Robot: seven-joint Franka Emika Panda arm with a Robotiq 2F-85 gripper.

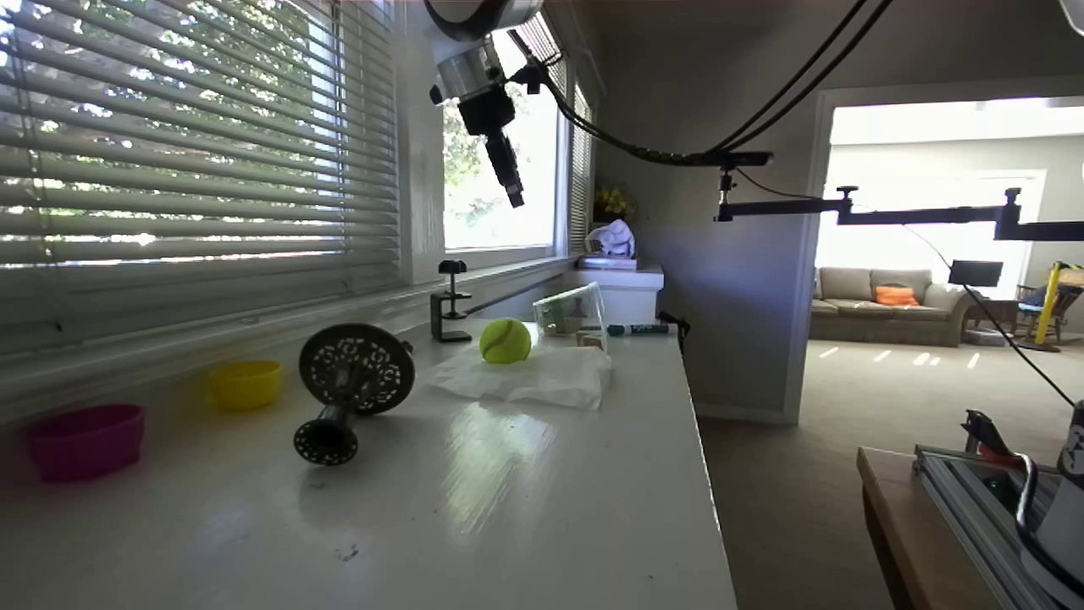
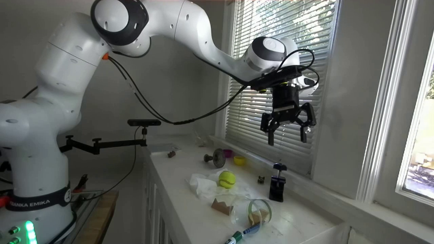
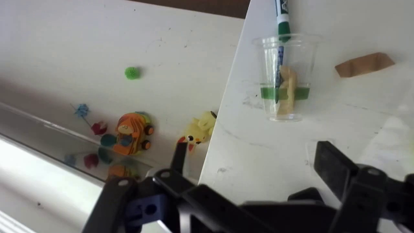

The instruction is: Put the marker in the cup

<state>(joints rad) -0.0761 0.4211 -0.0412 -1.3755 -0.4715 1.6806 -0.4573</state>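
A green-capped marker [image 2: 234, 238] lies on the white counter by the mouth of a clear plastic cup [image 2: 241, 214] with a green band. The cup lies on its side. In the wrist view the marker [image 3: 283, 24] has its cap end at the rim of the cup [image 3: 302, 61]. A blue pen-like thing [image 3: 279, 64] and a tan piece [image 3: 287, 92] show within the cup's outline. The marker [image 1: 641, 329] also shows in an exterior view. My gripper [image 2: 287, 138] is open and empty, high above the counter; its fingers show in the wrist view [image 3: 254, 157].
A tennis ball [image 2: 227, 179] sits on white paper [image 2: 200, 184]. A brown piece [image 2: 221, 206] lies beside the cup. A dark clamp [image 2: 277, 186] stands near the window. A metal stand [image 1: 356, 373], yellow bowl [image 1: 246, 385] and magenta bowl [image 1: 87, 442] are farther along. Toys [image 3: 131, 132] lie beyond the counter edge.
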